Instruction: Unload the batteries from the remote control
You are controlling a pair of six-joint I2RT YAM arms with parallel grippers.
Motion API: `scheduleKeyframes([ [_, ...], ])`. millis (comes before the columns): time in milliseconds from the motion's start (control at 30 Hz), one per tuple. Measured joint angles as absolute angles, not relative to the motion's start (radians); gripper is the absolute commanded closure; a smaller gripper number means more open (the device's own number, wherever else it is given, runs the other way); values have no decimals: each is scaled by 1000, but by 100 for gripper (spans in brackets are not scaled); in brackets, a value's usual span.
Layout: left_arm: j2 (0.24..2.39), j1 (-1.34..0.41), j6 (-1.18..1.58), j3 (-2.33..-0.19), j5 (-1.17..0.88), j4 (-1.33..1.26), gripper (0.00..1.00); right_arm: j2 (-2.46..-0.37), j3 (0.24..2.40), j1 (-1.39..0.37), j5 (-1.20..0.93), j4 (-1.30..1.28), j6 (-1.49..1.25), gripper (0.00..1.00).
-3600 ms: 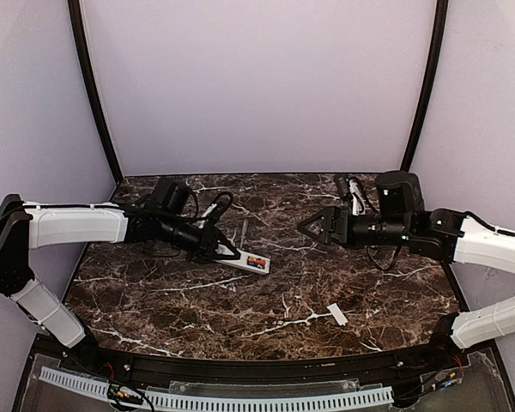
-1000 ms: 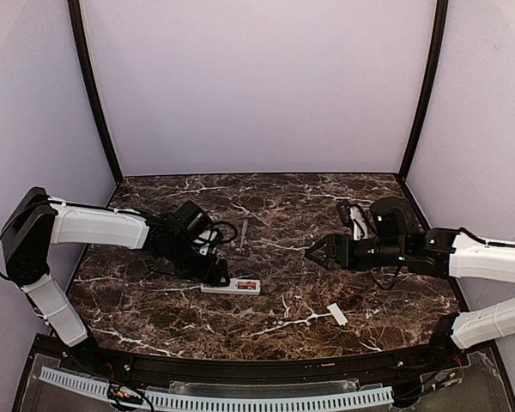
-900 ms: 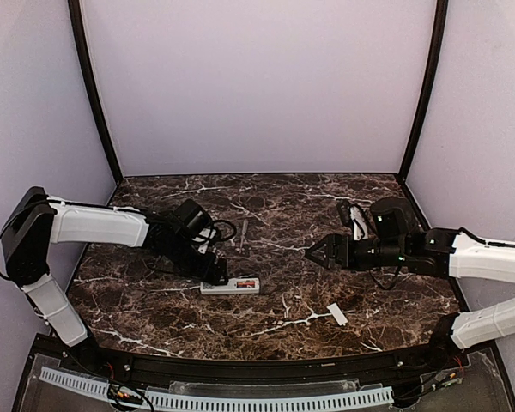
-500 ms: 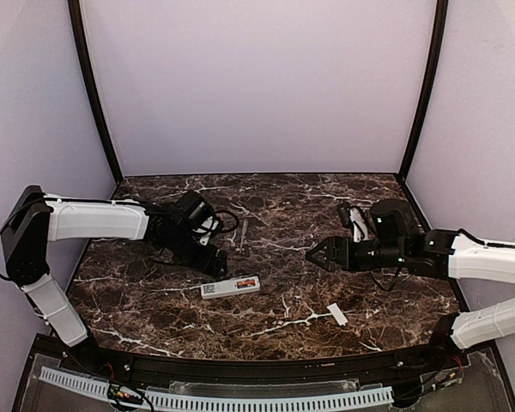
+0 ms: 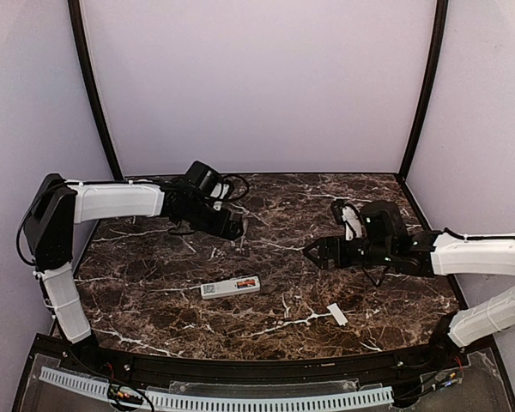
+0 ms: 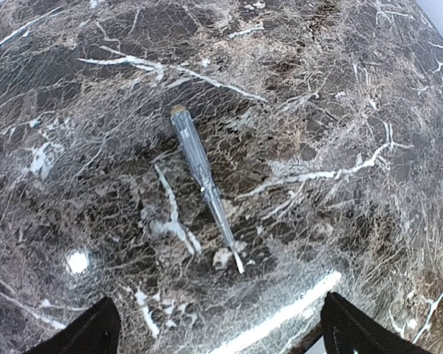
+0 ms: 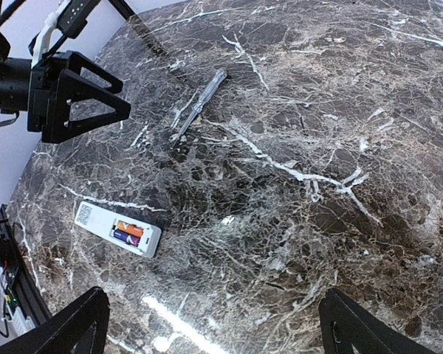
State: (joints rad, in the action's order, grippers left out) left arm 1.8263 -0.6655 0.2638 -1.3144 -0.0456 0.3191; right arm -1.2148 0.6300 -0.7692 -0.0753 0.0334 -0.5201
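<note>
Remote control lies back-up on the table, well apart from the left gripper and right gripper, both gaping wide and empty.
From above I barely resolve its batteries; my right wrist view shows two, orange-red and dark, seated in the recess.

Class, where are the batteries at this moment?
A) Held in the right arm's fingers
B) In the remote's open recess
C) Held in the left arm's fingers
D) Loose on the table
B: the batteries sit in the open recess of the remote control.
</note>
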Motion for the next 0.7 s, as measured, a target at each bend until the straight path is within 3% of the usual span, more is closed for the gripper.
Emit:
scheduleKeyframes([
  [333, 2043, -670, 236, -1499, -20, 362, 31, -1305, 630, -764, -39, 58, -476, 4],
  [700, 2175, -680, 228, -1623, 43, 413, 43, -1364, 633, -728, -65, 60, -472, 7],
])
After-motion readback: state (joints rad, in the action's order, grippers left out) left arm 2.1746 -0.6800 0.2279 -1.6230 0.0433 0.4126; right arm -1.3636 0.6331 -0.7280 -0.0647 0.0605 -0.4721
